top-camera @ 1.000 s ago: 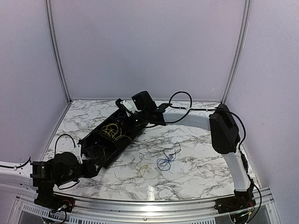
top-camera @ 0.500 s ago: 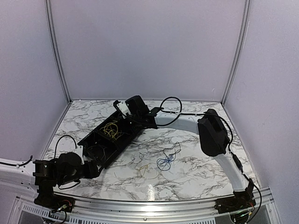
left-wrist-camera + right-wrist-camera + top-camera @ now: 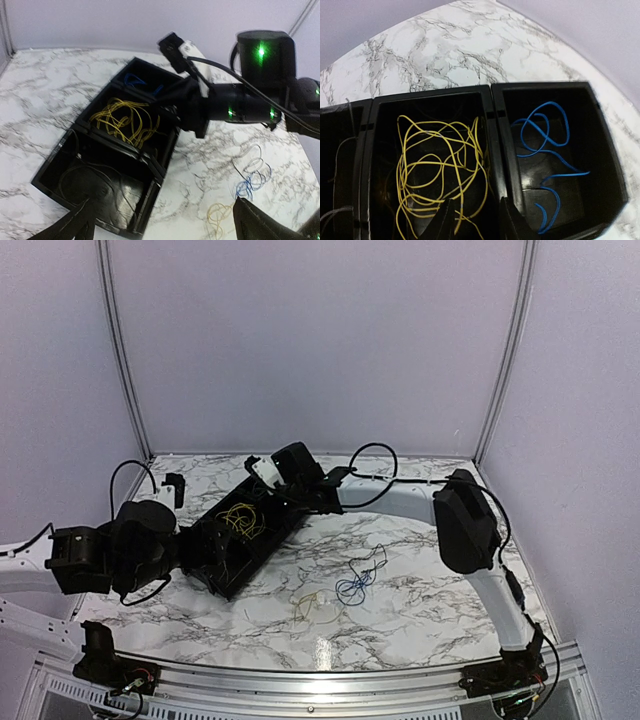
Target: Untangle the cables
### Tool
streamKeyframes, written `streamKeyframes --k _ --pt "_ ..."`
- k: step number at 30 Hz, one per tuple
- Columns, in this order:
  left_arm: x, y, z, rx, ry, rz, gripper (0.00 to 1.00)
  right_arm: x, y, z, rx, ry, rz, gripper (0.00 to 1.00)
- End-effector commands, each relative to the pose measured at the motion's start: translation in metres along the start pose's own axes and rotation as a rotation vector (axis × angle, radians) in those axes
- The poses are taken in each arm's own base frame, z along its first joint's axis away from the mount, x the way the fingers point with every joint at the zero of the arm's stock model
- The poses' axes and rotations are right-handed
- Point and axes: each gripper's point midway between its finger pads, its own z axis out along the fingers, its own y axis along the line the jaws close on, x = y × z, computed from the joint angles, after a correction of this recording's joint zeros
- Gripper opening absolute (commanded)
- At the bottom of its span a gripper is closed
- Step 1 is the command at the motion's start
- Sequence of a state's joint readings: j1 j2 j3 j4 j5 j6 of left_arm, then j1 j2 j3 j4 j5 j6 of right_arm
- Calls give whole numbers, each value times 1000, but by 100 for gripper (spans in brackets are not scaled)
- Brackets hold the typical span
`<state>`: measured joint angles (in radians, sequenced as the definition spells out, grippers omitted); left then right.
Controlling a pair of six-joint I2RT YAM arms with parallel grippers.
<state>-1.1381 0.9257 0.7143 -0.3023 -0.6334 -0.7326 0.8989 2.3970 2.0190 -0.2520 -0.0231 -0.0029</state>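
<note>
Left gripper (image 3: 164, 205) hangs high over the near end of the black tray (image 3: 155, 192). Its fingers are spread wide w/ nothing btw them, so fully open. Right gripper (image 3: 476, 207) is at the tray's far end, its arm reaching across the table (image 3: 400, 620) from the right side. Its fingers (image 3: 445, 222) are parted a little and sit right over the divider btw the middle and far compartmts. A yellow strand runs close by one finger, can't tell if it touches. Nothing looks clamped.

Tray lies on a diagonal, 3 compartmts in a row. Middle one holds the yellow cables (image 3: 435, 165), a loose heap of loops over most of the floor. Far one holds the blue cables (image 3: 545, 135), a few curled strands. Near one, closest to the left arm, has thin pale wires (image 3: 95, 175), faint against the black, colour hard to call.

Out on the table, right of the tray and well apart from it, sits a blue tangle (image 3: 355, 585). A thin pale strand (image 3: 378, 560) loops off its far side. Just beside it, nearer the arm bases, lies a small yellow loop (image 3: 315, 608). All lie flat on the marble, w/ neither gripper near them.
</note>
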Motion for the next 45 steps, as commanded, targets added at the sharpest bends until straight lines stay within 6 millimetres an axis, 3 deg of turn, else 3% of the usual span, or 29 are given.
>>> streamKeyframes --k 1,6,9,10,12,14,18,22,27,35,40,45 --pt "-49 36 -25 -225 -164 99 99 -63 -6 -63 28 -128 -44 35" --pt "-114 43 -57 -350 -384 4 99 -72 -21 -106 15 -150 -56 44" --pt "-135 50 -67 -358 -461 -107 99 -69 -32 -135 -13 -158 -74 47" --pt "-138 39 -62 -294 -445 -42 98 -69 -34 -148 -30 -165 -92 48" --pt "-133 -4 -47 -82 -391 178 83 -45 -30 -166 -90 -139 -166 50" --pt "-113 -30 -25 13 -255 292 74 -17 -14 -186 -162 -112 -278 51" --pt "-24 -75 25 213 143 409 50 49 13 -226 -283 -47 -377 52" --pt "46 -84 52 265 373 287 47 102 28 -253 -345 -7 -425 55" --pt "108 -86 62 291 603 196 46 137 22 -256 -288 45 -550 56" --pt "155 -102 72 347 794 72 49 154 43 -236 -294 44 -805 57" --pt "171 -102 80 316 858 33 48 149 53 -224 -303 11 -838 59" --pt "180 -96 91 285 880 35 47 159 56 -205 -339 29 -854 59"
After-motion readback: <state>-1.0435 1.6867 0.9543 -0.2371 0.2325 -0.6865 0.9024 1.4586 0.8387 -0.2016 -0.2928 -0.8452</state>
